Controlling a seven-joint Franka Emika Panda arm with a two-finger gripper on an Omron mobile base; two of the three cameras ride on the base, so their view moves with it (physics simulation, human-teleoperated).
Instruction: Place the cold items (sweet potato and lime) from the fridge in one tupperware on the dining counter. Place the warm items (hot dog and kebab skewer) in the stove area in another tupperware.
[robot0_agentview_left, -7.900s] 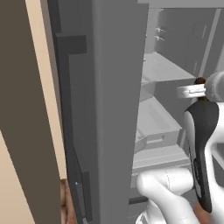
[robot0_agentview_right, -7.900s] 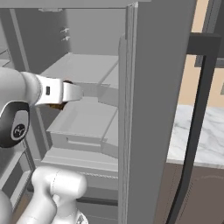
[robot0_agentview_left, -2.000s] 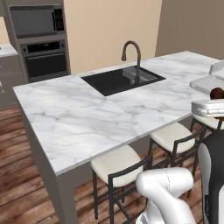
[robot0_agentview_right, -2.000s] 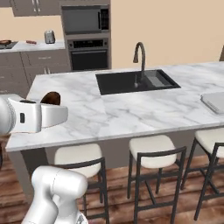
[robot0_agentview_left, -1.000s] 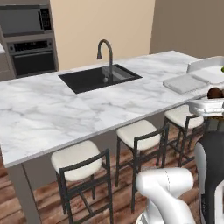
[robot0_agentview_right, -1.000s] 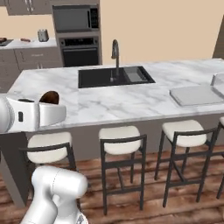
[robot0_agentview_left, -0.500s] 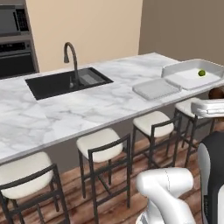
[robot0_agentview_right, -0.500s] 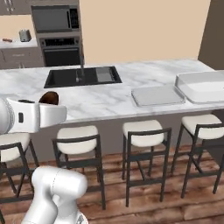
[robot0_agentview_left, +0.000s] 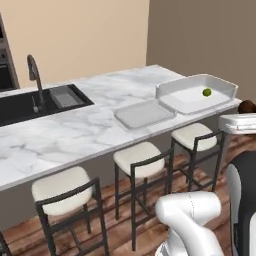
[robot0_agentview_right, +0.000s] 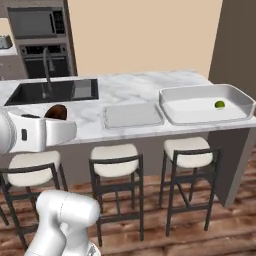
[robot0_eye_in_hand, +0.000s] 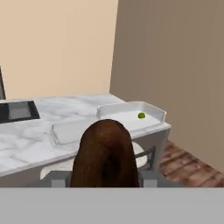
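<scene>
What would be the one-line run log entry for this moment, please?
gripper: shut on sweet potato | lime: inside large tupperware on dining counter | small tupperware: empty, beside large one

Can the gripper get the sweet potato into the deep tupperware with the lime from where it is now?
Probably not yet. The gripper holds the sweet potato short of the counter, with the stools between; the deep tupperware lies open, holding just the lime.
</scene>
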